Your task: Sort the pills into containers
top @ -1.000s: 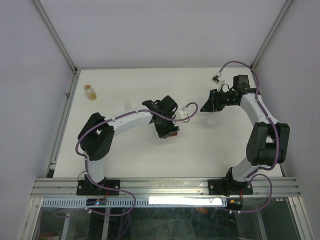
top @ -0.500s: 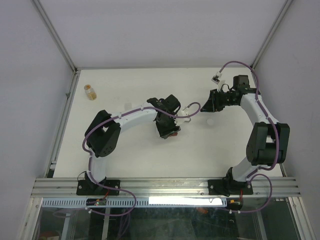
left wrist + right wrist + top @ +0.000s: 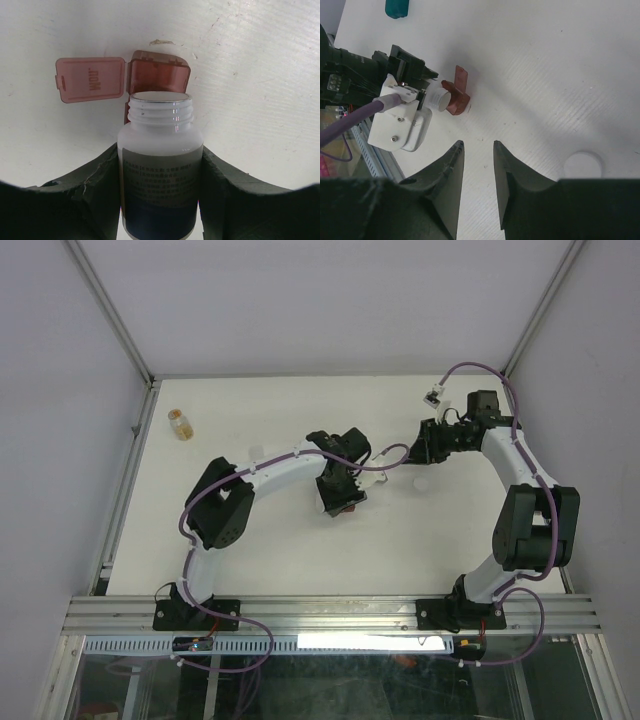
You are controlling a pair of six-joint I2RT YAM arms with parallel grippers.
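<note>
My left gripper (image 3: pixel 161 149) is shut on a white cylindrical bottle (image 3: pixel 161 165) with no cap. Its open mouth (image 3: pixel 439 99) points at the dark red container (image 3: pixel 159 79), which lies on the table just beyond it. The container's lid (image 3: pixel 90 79) is flipped open to the left. In the top view this container (image 3: pixel 347 508) shows under the left gripper (image 3: pixel 338 492). The teal container (image 3: pixel 397 7) lies farther off. My right gripper (image 3: pixel 478 143) hovers open with nothing between its fingers, to the right of the bottle (image 3: pixel 412 452). No pills show.
A white round cap (image 3: pixel 421 483) lies on the table below the right gripper, also at the right wrist view's lower right as the cap (image 3: pixel 582 164). A small amber vial (image 3: pixel 180 424) stands far left near the table's edge (image 3: pixel 135 470).
The left arm's elbow has swung right and forward, and its gripper with the bottle has shifted slightly right over the dark red container. The right arm has not moved.
</note>
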